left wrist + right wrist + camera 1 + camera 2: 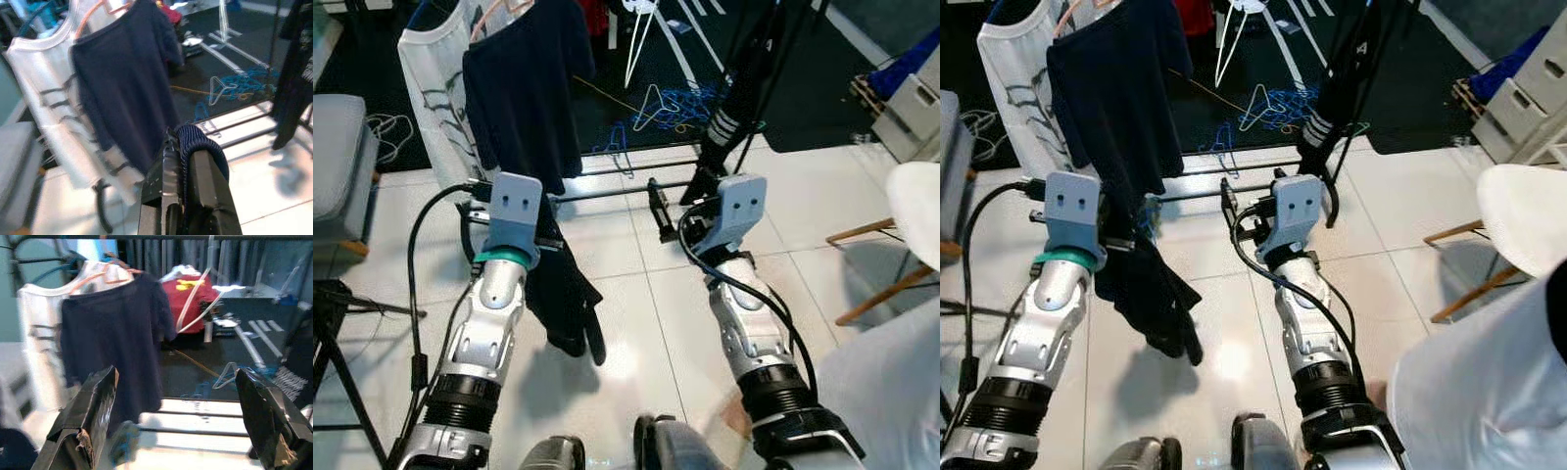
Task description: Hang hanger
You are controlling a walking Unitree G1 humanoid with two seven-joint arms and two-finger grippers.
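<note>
My left gripper (186,161) is shut on a dark navy knit garment (563,289), which droops from it toward the floor. Just ahead, a navy T-shirt (524,88) hangs on a pink hanger (98,12) on the clothes rack, with a white striped shirt (431,69) behind it. My right gripper (178,396) is open with nothing between its fingers, held beside the left one and facing the rack. Several loose white and blue hangers (656,106) lie on the dark mat beyond the rack's low rail (607,193).
A black striped garment (729,117) hangs on the rack's right side. A white chair with wooden legs (911,215) stands to the right and a grey seat (337,157) to the left. A tripod leg (333,323) is near left. White fabric (1489,392) bulks at near right.
</note>
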